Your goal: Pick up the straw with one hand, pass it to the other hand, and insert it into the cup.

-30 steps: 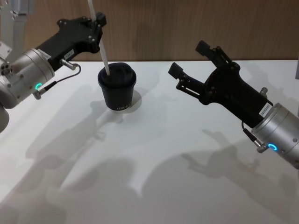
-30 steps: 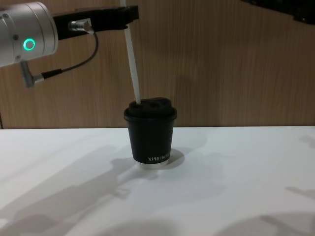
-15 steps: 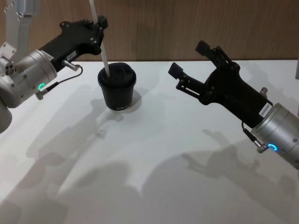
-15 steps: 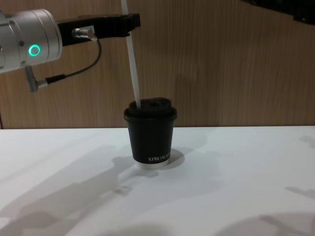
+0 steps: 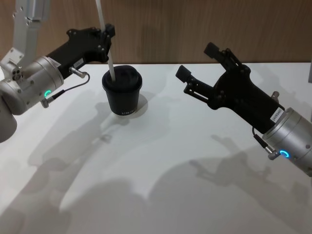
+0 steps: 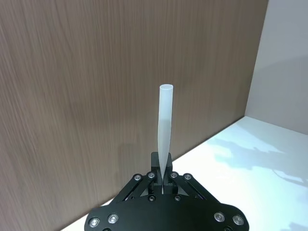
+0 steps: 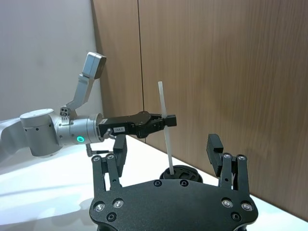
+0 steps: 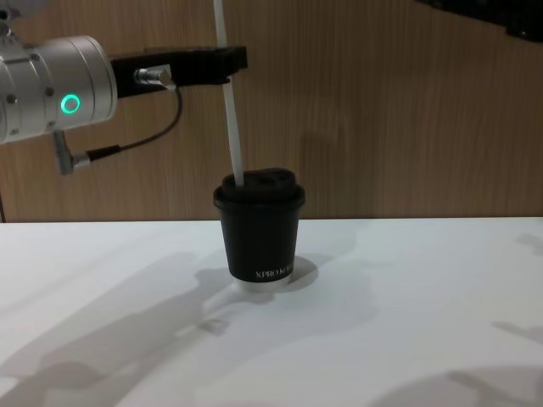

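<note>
The black cup (image 5: 122, 95) with its domed lid stands on the white table (image 5: 170, 146), left of centre. A white straw (image 5: 108, 53) rises steeply from the lid's opening, its lower end inside the lid (image 8: 237, 180). My left gripper (image 5: 108, 34), on a silver wrist with a green ring, is shut on the straw (image 8: 232, 127) well above the cup (image 8: 259, 233). In the left wrist view the straw (image 6: 165, 120) sticks out beyond the pinched fingertips. My right gripper (image 5: 197, 61) hovers open to the right of the cup, holding nothing.
A wood-panelled wall (image 8: 407, 110) stands close behind the cup. The white table stretches wide in front and to the right, crossed by arm shadows. The right wrist view shows the left arm (image 7: 57, 132) reaching in over the cup (image 7: 182, 172).
My left gripper has come down and slightly right with the straw, which now stands more upright in the lid. The right arm has not moved.
</note>
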Controlling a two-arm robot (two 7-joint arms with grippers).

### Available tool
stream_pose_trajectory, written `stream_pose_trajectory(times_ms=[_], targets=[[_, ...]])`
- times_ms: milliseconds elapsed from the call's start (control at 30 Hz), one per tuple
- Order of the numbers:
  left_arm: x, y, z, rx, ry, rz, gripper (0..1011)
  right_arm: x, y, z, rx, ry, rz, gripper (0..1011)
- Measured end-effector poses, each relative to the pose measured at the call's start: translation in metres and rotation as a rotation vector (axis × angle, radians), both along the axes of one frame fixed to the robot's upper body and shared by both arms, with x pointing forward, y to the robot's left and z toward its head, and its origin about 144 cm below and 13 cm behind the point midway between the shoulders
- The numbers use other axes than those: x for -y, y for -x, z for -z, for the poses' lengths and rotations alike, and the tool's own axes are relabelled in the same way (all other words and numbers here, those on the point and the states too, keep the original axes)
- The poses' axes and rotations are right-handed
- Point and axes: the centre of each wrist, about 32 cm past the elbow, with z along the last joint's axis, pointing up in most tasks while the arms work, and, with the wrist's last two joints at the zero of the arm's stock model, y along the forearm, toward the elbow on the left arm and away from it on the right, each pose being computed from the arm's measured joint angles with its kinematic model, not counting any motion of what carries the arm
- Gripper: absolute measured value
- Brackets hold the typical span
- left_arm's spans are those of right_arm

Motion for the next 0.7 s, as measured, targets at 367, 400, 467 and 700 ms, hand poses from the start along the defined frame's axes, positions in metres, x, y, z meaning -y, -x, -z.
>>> stream_pose_trajectory(times_ms=[367, 400, 467, 700], targets=[[0.003, 0.001, 0.007, -0.031, -0.012, -0.008, 264, 0.0, 0.0, 0.0, 0.0, 0.0, 0.0, 1001], [0.003, 0.001, 0.007, -0.033, -0.012, -0.009, 272, 0.0, 0.0, 0.0, 0.0, 0.0, 0.0, 1001], [0.003, 0.002, 0.008, -0.035, -0.01, -0.012, 357, 0.0, 0.0, 0.0, 0.0, 0.0, 0.0, 1001], [0.002, 0.01, 0.011, -0.039, -0.001, -0.019, 588, 0.0, 0.0, 0.0, 0.0, 0.0, 0.0, 1001]])
